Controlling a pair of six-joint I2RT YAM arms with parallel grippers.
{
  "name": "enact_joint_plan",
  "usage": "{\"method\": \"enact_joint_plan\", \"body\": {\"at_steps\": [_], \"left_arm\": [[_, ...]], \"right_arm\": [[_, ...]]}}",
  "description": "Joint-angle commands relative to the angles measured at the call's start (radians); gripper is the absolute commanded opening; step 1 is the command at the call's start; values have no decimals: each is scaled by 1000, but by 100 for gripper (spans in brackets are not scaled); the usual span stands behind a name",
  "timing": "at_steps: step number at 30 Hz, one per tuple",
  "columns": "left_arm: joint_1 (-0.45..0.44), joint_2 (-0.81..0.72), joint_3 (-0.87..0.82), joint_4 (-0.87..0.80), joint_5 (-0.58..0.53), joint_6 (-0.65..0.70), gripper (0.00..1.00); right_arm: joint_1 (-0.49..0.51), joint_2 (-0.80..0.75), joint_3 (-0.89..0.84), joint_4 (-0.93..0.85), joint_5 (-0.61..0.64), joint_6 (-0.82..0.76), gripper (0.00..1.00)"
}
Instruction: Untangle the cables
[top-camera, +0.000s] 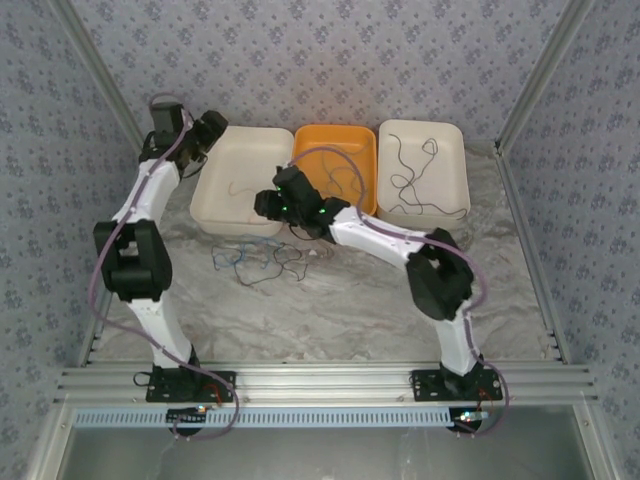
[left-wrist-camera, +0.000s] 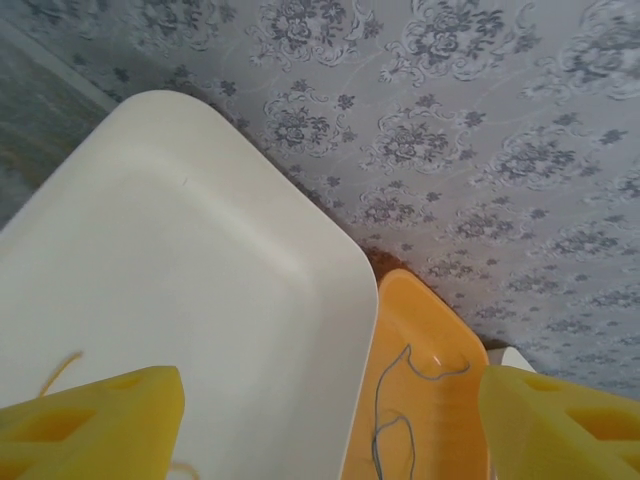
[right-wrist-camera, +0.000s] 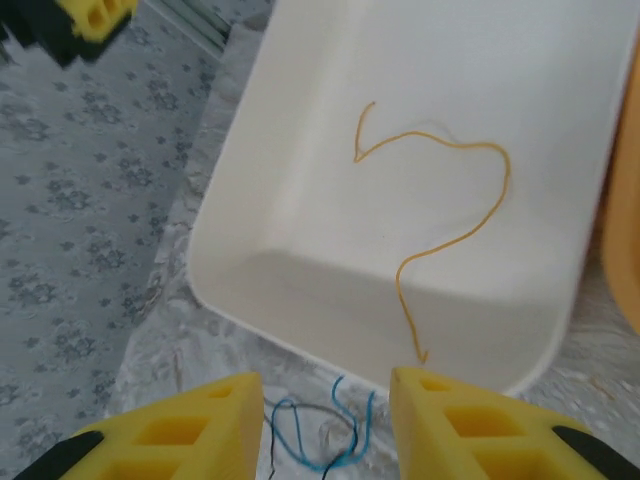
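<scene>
One thin yellow cable (right-wrist-camera: 506, 180) is free in the cream plastic tray (right-wrist-camera: 300, 200); tangled blue and black cables (top-camera: 255, 262) wait; left gripper (left-wrist-camera: 332, 400) and right gripper (right-wrist-camera: 325, 395) gape empty

Your top camera sits high, looking down over whole table (top-camera: 350, 300). Left wrist camera: close above cream tray (left-wrist-camera: 200, 270), facing back wall (left-wrist-camera: 450, 120). Right wrist camera: close, tilted down at tray's near rim. Both wrist views share tray, yellow cable (right-wrist-camera: 470, 160).

Smooth matt plastic cream tray (right-wrist-camera: 300, 200) (orange tray (left-wrist-camera: 420, 320) alike), matt yellow cable (right-wrist-camera: 505, 175), marble-look tabletop (top-camera: 350, 300).
</scene>
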Motion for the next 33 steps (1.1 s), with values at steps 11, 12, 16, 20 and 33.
{"method": "enact_joint_plan", "body": {"at_steps": [11,12,16,20,33], "left_arm": [[-259,-710,-735,-226,-283,-72,68],[-286,-748,-790,-224,-292,-89,67],[-315,-833,-938,-225,-280,-114,66],[-299,-842,-1001,-222,-270,-99,71],[-140,-783,-1090,-135,-166,-53,74]], "right_arm": [[77,-247,-495,-36,209,3,42],[86,-231,-499,-48,226,2,42],[111,-151,-478,-90,271,1,42],[117,-70,-439,-88,272,2,42],[81,68,-329,-63,231,31,34]]}}
